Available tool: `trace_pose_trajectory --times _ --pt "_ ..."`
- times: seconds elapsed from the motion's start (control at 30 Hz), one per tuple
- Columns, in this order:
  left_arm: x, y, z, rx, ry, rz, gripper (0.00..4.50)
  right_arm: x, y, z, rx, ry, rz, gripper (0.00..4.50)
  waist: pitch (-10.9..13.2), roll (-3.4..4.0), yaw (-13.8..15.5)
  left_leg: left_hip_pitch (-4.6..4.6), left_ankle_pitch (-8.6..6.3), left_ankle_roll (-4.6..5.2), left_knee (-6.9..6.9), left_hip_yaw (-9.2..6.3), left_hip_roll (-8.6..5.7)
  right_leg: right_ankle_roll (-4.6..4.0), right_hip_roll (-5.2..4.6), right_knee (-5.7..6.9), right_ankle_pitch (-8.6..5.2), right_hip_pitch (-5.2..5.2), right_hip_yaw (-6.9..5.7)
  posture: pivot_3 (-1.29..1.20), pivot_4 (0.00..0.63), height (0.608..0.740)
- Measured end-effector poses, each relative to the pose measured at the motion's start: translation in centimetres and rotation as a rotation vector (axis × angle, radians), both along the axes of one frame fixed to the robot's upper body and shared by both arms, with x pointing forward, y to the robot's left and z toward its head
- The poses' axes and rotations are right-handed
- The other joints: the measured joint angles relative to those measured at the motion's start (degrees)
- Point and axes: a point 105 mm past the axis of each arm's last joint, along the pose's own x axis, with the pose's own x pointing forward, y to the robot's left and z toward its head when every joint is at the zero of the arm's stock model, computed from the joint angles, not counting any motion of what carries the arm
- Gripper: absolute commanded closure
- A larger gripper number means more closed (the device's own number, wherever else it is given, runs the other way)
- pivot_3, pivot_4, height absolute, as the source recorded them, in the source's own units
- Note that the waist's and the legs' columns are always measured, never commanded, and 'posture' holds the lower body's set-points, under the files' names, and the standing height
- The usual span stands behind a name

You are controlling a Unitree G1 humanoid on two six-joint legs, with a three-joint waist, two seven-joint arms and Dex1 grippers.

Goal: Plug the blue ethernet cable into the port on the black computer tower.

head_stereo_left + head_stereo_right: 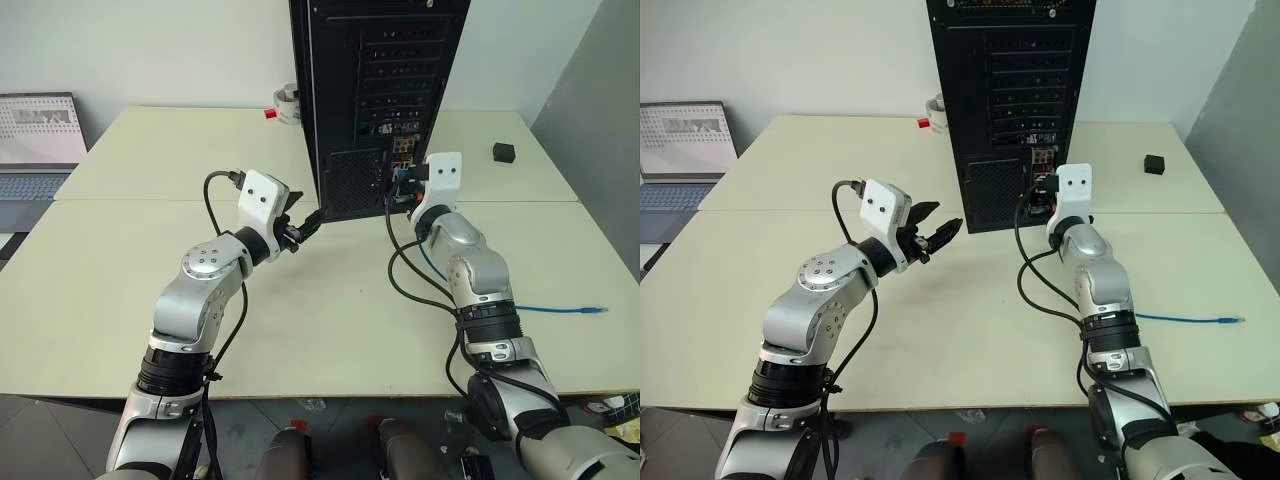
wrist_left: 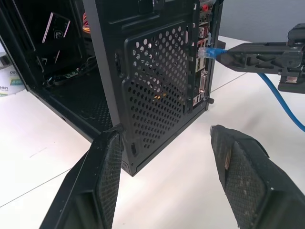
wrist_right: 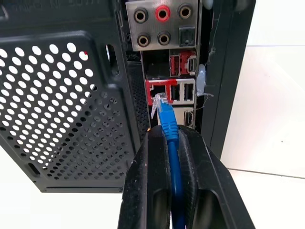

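The black computer tower (image 1: 380,90) stands upright at the middle back of the table, its rear panel facing me. My right gripper (image 3: 171,143) is shut on the blue ethernet cable (image 3: 167,121) just behind its clear plug. The plug tip sits right in front of the port (image 3: 156,89) in the connector strip; I cannot tell whether it touches. The cable's loose length trails over the table (image 1: 560,309) to the right. My left gripper (image 2: 167,136) hovers open and empty beside the tower's lower mesh grille (image 2: 157,86), near its left corner.
A laptop (image 1: 40,140) lies at the far left. A tape roll (image 1: 287,103) sits behind the tower on its left. A small black cube (image 1: 504,152) rests at the back right. The cable's free plug (image 1: 598,310) lies near the table's right edge.
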Motion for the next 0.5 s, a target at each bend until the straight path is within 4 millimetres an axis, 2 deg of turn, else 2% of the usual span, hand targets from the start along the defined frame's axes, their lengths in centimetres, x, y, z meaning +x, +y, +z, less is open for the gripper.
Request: trace_pose_trajectory --times 0.5 --pt "-0.02 -0.07 -0.03 0.001 0.001 -0.005 1.50 0.21 0.42 -0.03 0.027 0.010 0.010 4.50 0.00 0.00 -0.52 0.01 0.00 0.00 0.00 0.01 0.02 0.00 0.00 0.03 0.00 -0.01 0.02 0.00 0.150 0.740"
